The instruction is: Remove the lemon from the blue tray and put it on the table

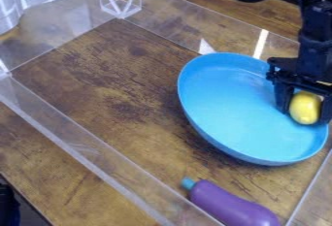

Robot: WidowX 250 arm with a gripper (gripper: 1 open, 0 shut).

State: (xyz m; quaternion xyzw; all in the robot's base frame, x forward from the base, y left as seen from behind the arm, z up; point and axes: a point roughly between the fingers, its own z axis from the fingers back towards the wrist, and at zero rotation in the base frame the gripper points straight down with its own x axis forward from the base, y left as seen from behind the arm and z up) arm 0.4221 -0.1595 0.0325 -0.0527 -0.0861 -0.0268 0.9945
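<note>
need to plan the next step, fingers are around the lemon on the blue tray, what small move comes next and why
Probably lift straight up. The gripper looks shut on the lemon, which sits low over the tray near its right rim. Raising it first should clear the rim before carrying it over to bare table.

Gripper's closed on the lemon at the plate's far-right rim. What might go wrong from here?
1. The black gripper pinches the small glossy yellow lemon; it may slip out on lifting.
2. The round blue plastic tray looks tilted and may get dragged along.
3. The clear plastic wall is close; little room to set down there.
</note>
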